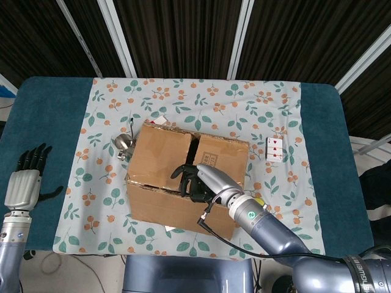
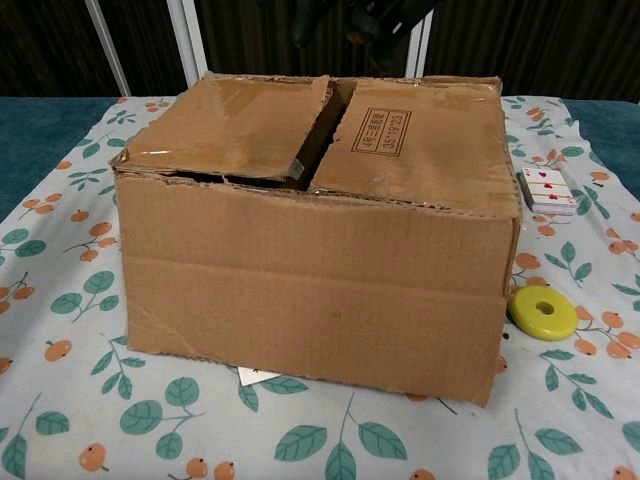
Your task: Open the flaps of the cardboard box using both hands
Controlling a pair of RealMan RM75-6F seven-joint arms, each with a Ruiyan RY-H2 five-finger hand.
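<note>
The cardboard box [image 1: 183,177] sits mid-counter on the floral cloth [image 1: 256,110], its front flap hanging down and two top flaps lying flat. The right robot hand [image 1: 197,182] hovers curled above the box. The left robot hand [image 1: 25,179] lies empty, fingers spread, near the counter's left edge

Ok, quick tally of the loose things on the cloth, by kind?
Cardboard box: 1
Yellow ring: 1
Playing card stack: 1
Metal object left of box, unclear what: 1
Card edge under box: 1
Red-and-white card behind box: 1
Total: at least 6
</note>
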